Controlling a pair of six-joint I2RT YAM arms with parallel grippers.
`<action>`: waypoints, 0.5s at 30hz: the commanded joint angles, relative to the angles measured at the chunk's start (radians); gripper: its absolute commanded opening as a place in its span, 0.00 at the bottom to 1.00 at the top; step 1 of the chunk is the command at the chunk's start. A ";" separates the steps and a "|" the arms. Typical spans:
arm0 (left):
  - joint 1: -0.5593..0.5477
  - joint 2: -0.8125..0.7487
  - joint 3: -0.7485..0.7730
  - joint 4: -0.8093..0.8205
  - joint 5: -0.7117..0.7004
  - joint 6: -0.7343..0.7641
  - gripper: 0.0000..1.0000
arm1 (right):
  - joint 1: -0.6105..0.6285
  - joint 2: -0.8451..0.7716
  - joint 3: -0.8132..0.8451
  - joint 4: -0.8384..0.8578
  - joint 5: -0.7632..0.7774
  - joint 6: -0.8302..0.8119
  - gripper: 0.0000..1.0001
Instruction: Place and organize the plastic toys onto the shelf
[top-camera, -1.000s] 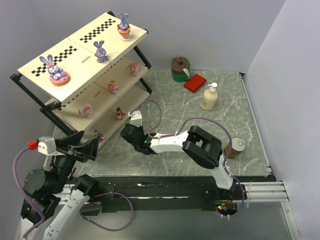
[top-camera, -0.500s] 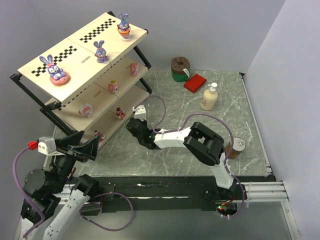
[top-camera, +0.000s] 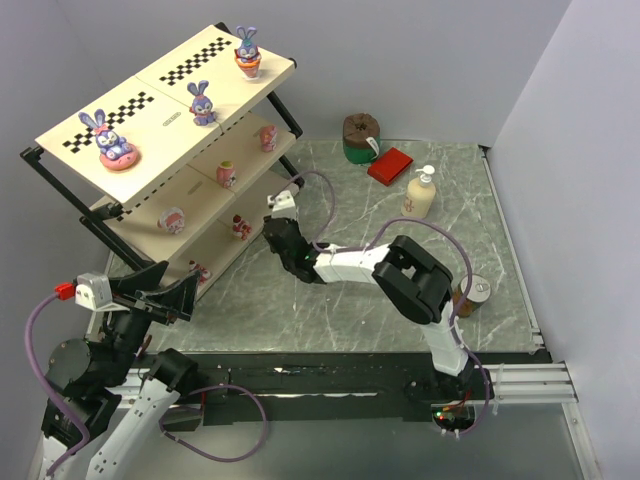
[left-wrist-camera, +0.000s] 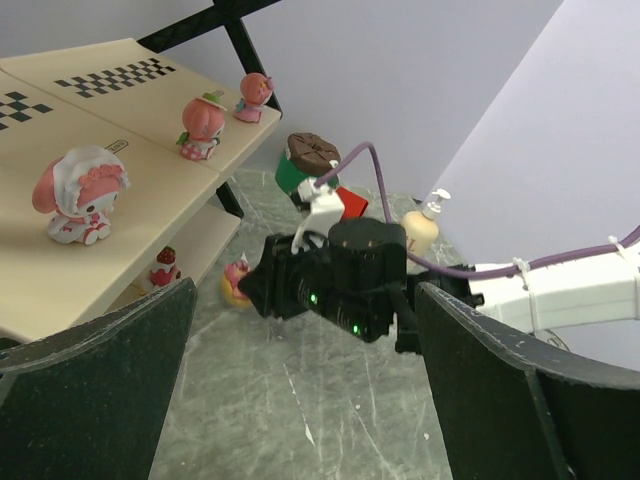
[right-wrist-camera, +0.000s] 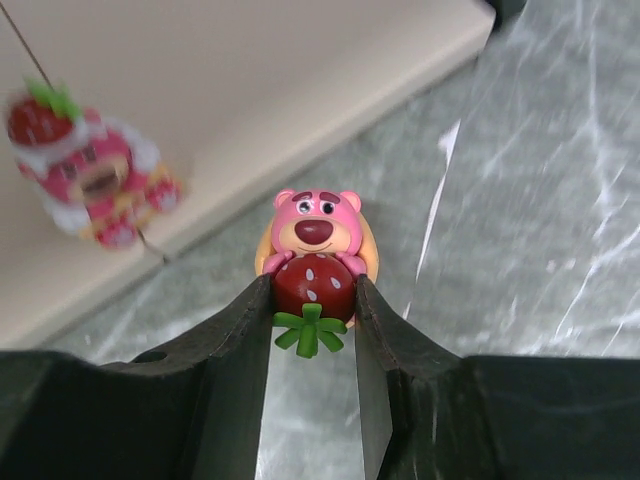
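Observation:
My right gripper (right-wrist-camera: 312, 290) is shut on a pink bear toy (right-wrist-camera: 316, 232) hugging a red strawberry, held just above the marble floor by the shelf's bottom board (right-wrist-camera: 260, 70). A strawberry-capped toy (right-wrist-camera: 88, 170) stands on that board to the left. In the top view the right gripper (top-camera: 268, 226) is next to the shelf (top-camera: 170, 110), which carries three bunnies (top-camera: 111, 140) on top and pink toys (top-camera: 226, 175) lower down. My left gripper (top-camera: 165, 290) is open and empty at the near left. From the left wrist (left-wrist-camera: 300, 400) the held toy (left-wrist-camera: 237, 283) shows.
A brown-and-green cake-like pot (top-camera: 360, 137), a red box (top-camera: 390, 165) and a cream pump bottle (top-camera: 420, 195) stand at the back right. A tin can (top-camera: 470, 295) stands beside the right arm's elbow. The shelf's black legs (top-camera: 290, 165) are close to the right gripper.
My right gripper has moved away from the arm bases along the shelf's front, carrying the pink bear toy. The left arm has not moved.

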 joint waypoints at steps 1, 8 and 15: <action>0.000 -0.094 -0.013 0.037 0.007 0.002 0.96 | -0.038 0.004 0.124 0.047 -0.007 -0.035 0.00; 0.000 -0.093 -0.015 0.037 0.004 0.002 0.96 | -0.064 0.028 0.185 0.019 -0.033 -0.001 0.00; 0.000 -0.091 -0.016 0.047 0.010 0.000 0.96 | -0.075 0.097 0.326 -0.128 -0.052 0.111 0.00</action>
